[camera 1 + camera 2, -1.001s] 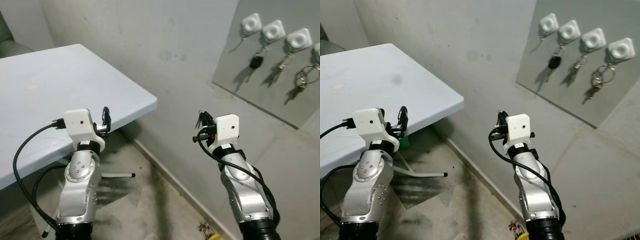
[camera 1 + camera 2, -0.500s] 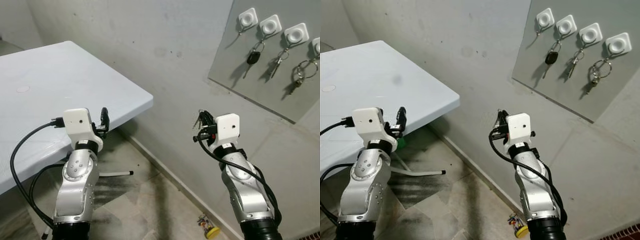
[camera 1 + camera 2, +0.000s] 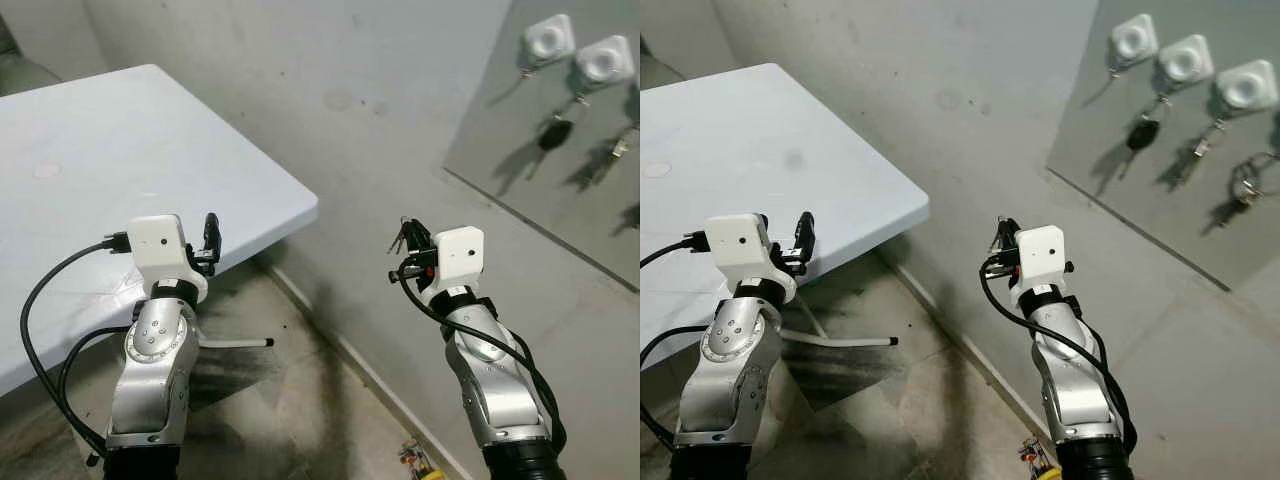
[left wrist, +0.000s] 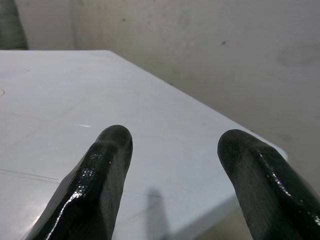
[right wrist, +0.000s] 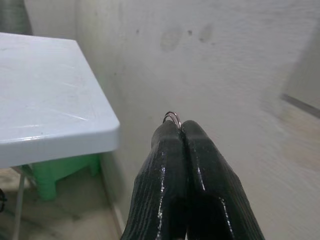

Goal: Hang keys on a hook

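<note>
My right gripper point(image 3: 405, 238) is shut on a small bunch of keys point(image 3: 998, 234), raised in front of the grey wall. The key ring point(image 5: 172, 118) pokes out above the pressed fingertips. High on the right, a grey board point(image 3: 1110, 160) carries white hooks. The leftmost hook point(image 3: 1134, 38) is bare. The second hook point(image 3: 1185, 60) holds a black car key point(image 3: 1143, 131), and the third hook point(image 3: 1247, 83) holds keys too. The board is well above and to the right of my right gripper. My left gripper point(image 3: 210, 234) stands open by the table edge, holding nothing.
A white table point(image 3: 100, 150) fills the left, its corner reaching toward the wall. A green stool point(image 5: 55, 172) and a white table leg point(image 3: 845, 341) stand under it. A small colourful object point(image 3: 1033, 459) lies on the floor by the wall's foot.
The whole picture has shifted, so the hook board now sits further right and looks larger. Both arms keep the same pose, and the right gripper still holds the keys.
</note>
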Controlling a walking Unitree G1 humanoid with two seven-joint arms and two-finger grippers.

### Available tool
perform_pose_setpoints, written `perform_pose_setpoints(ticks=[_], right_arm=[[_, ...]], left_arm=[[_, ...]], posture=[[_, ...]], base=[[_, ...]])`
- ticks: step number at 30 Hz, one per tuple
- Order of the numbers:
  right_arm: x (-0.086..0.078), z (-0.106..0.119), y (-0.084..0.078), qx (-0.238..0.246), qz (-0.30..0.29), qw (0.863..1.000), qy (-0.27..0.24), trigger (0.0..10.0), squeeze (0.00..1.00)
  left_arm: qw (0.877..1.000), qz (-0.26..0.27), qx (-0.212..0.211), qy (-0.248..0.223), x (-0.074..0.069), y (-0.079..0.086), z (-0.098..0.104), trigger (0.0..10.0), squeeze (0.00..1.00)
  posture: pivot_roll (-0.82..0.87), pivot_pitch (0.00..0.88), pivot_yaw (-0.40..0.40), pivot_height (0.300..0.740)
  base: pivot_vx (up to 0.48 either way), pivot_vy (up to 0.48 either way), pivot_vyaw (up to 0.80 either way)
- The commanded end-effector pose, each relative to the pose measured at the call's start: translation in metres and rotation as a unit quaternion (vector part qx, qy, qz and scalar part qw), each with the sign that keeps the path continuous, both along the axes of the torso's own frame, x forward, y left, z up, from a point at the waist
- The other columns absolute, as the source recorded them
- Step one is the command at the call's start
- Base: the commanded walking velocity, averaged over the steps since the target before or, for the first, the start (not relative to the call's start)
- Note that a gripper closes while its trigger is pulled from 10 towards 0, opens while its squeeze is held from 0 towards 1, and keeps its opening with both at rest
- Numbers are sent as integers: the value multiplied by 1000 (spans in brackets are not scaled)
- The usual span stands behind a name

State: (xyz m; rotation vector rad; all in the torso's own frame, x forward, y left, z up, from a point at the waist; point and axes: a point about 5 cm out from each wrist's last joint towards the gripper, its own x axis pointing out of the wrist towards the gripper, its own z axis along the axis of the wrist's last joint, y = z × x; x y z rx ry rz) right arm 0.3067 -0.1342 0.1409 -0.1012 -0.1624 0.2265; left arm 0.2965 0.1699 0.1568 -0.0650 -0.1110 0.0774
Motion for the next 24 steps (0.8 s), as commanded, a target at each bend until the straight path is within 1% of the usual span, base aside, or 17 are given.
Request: perform_pose_setpoints(ticks=[1, 2, 5, 9, 10, 17, 19, 22, 24], right_arm=[[0, 4, 0, 4, -4, 1000, -4, 10000, 0], [0, 4, 0, 4, -4, 1000, -4, 10000, 0], [-1, 3, 1, 1, -2, 1000, -4, 10000, 0], [-1, 3, 1, 0, 0, 1000, -4, 10000, 0], [0, 2, 1, 1, 1, 1000, -3, 10000, 0], [1, 3, 2, 2, 2, 1000, -3, 10000, 0], [1, 4, 3, 2, 4, 1000, -5, 10000, 0], [2, 6, 3, 3, 6, 1000, -7, 10000, 0], [2, 7, 3, 3, 7, 1000, -9, 10000, 0]], left_arm=[[1000, -3, 4, -7, -1, 0, 4, 10000, 0], [1000, -3, 4, -7, -1, 0, 4, 10000, 0], [999, 9, 42, -17, -2, -3, 6, 10000, 0], [999, -4, 36, -27, -3, -7, 8, 10000, 0], [999, 2, 46, -20, -2, -7, 7, 10000, 0], [998, -8, 48, -28, -2, -10, 10, 10000, 0], [998, -30, 45, -40, -3, -15, 14, 10000, 0], [996, -49, 65, -45, -4, -22, 15, 10000, 0], [995, -55, 65, -46, -5, -24, 15, 10000, 0]], posture=[[-53, 101, -39, 740], [-53, 101, -39, 740], [-50, 100, -40, 740], [-50, 100, -40, 740], [-49, 96, -42, 740], [-49, 92, -44, 740], [-49, 86, -47, 740], [-48, 87, -48, 740], [-48, 87, -48, 740]], base=[[251, 0, 0], [251, 0, 0], [0, 0, 0], [0, 0, 0], [0, 0, 0], [0, 0, 0], [0, 0, 0], [0, 0, 0], [0, 0, 0]])
